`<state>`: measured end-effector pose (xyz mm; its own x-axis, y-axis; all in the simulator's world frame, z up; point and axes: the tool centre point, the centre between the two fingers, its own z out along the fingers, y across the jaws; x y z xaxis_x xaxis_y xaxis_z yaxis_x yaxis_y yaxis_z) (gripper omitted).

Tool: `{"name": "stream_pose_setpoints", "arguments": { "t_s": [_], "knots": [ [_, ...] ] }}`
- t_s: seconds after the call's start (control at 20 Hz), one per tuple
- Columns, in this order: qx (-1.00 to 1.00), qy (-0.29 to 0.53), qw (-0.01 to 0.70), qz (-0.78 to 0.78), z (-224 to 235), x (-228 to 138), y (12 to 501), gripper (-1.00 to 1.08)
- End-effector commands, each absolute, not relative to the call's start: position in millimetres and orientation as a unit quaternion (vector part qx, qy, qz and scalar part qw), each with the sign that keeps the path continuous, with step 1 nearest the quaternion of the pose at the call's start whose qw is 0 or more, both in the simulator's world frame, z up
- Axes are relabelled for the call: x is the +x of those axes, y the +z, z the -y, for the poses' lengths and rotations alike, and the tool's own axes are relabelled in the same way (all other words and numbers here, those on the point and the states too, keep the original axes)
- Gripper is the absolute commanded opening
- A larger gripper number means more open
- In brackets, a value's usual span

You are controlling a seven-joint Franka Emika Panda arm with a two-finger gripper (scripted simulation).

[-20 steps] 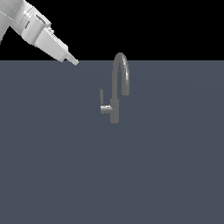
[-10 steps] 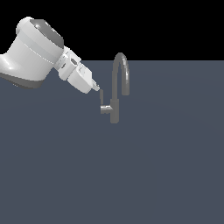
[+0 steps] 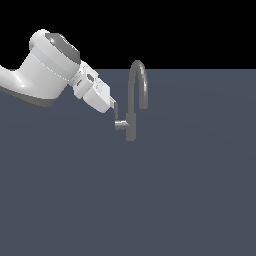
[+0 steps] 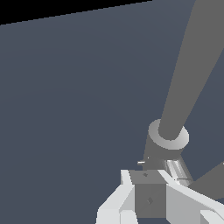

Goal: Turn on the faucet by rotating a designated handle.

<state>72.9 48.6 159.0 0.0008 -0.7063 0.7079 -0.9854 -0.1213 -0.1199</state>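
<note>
Handle (image 3: 119,118) sits at your gripper (image 3: 114,105) tips, so you can push it round the faucet (image 3: 134,102); finger state I cannot tell.

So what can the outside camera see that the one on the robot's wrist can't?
Only the exterior view shows the faucet's whole arched spout and the bulky white arm reaching in from that view's left. Only the wrist view shows, close up, the gripper with the handle's grey block between its white fingers. Both show faucet, gripper and plain grey surface.
</note>
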Motion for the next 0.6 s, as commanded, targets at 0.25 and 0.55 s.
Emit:
{"name": "stream_pose_setpoints", "arguments": {
  "t_s": [0.25,0.55],
  "knots": [
    [0.674,0.326,0.214,0.627,-46,54,163,-1.00],
    [0.674,0.326,0.214,0.627,-43,36,168,-1.00]
  ]
}}
